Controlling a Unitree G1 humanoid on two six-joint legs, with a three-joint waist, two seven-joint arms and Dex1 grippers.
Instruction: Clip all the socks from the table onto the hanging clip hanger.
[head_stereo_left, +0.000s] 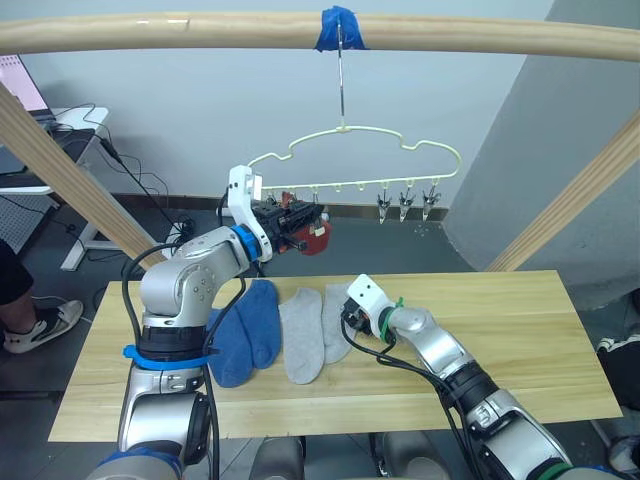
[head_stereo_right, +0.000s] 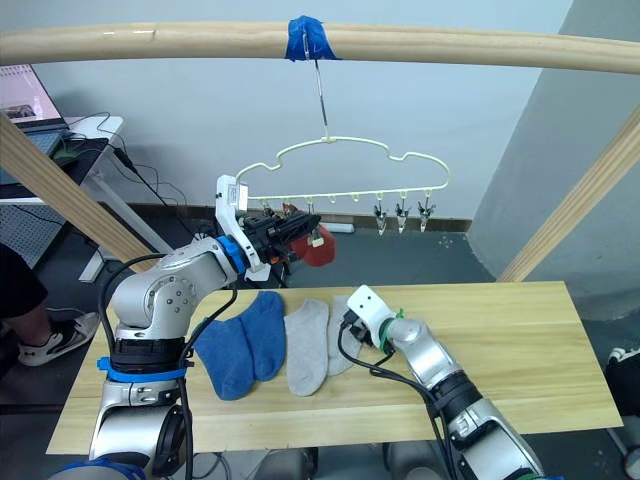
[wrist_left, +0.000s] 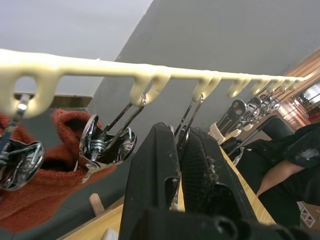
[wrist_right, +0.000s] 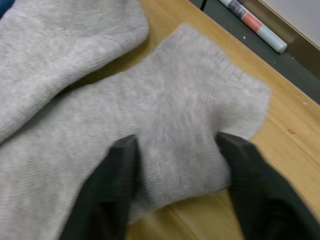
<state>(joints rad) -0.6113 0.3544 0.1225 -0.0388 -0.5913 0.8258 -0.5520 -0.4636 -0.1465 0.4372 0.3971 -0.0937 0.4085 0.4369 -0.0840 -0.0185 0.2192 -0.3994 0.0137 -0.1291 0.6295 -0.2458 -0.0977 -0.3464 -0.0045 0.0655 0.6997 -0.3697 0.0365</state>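
The pale-yellow clip hanger (head_stereo_left: 350, 131) hangs by its hook from the wooden rail. A rust red sock (head_stereo_left: 316, 238) hangs at the clips near its left end, with silver clips (wrist_left: 107, 142) biting the red fabric (wrist_left: 45, 195). My left gripper (head_stereo_left: 298, 220) is raised to that spot, and its fingers (wrist_left: 150, 165) are shut on the wire handles of a neighbouring clip. On the table (head_stereo_left: 520, 330) lie two blue socks (head_stereo_left: 245, 330) and two light grey socks (head_stereo_left: 300, 338). My right gripper (wrist_right: 175, 150) is closing, its fingertips straddling the right-hand grey sock (wrist_right: 190, 115) and pressing on it.
The round wooden rail (head_stereo_left: 200, 30) with blue tape (head_stereo_left: 340, 28) spans the top, with slanted legs at both sides. Three bare clips (head_stereo_left: 405, 205) hang at the hanger's right end. A person's shoe (head_stereo_left: 40, 325) and a desk are at the left.
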